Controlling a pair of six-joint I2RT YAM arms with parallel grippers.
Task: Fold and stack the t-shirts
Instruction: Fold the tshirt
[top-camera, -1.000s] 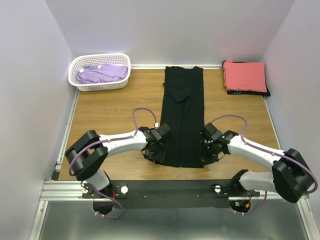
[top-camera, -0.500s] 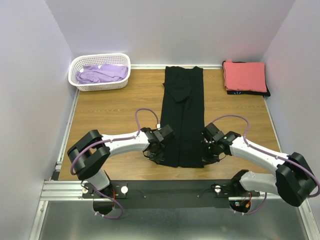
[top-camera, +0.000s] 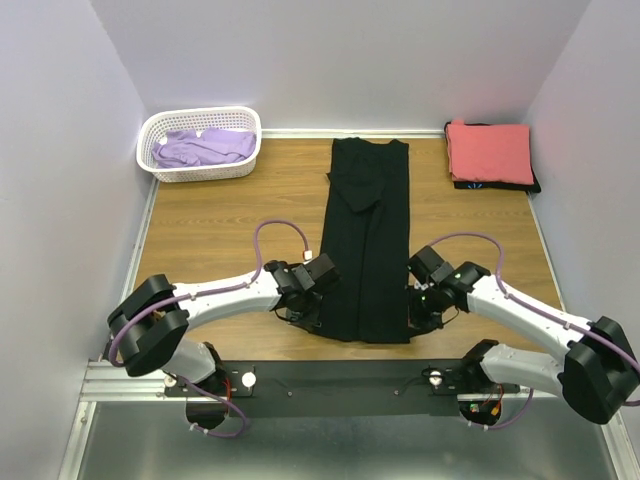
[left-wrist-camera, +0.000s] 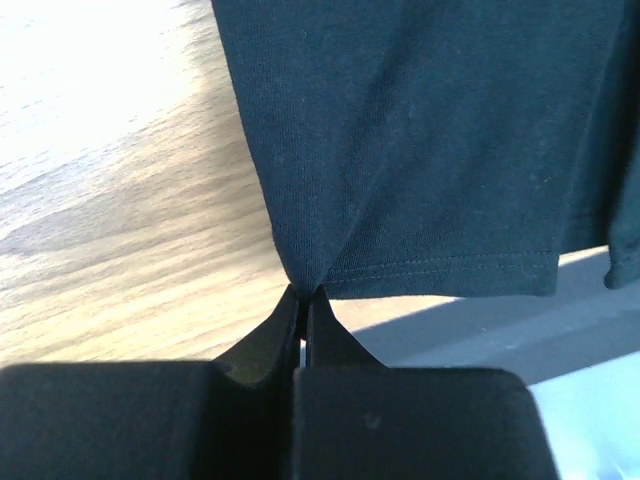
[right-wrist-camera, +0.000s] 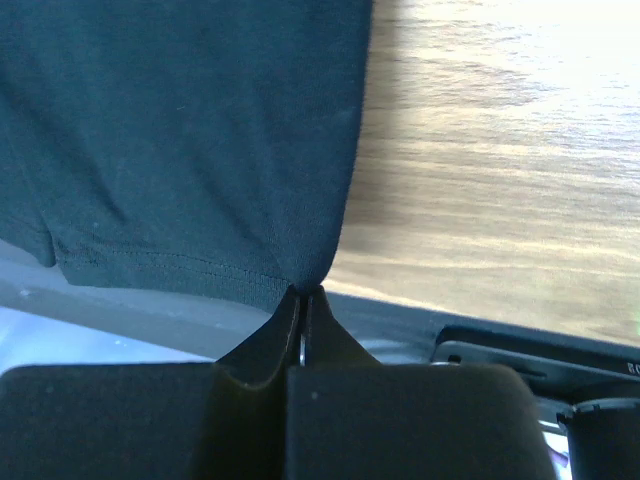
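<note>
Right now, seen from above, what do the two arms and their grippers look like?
Both the left arm and the right arm have white link shells with bulky black joints. A purple cable loops out near each wrist. The left gripper and the right gripper are black, with fingers that taper to thin tips.

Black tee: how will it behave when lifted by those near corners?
Probably floppy: the black tee puckers into creases where the left gripper and right gripper pinch its hem corners, so the middle will likely sag between them. Likely light, since the fabric looks thin. On the smooth wooden table the far end should drag along.
</note>
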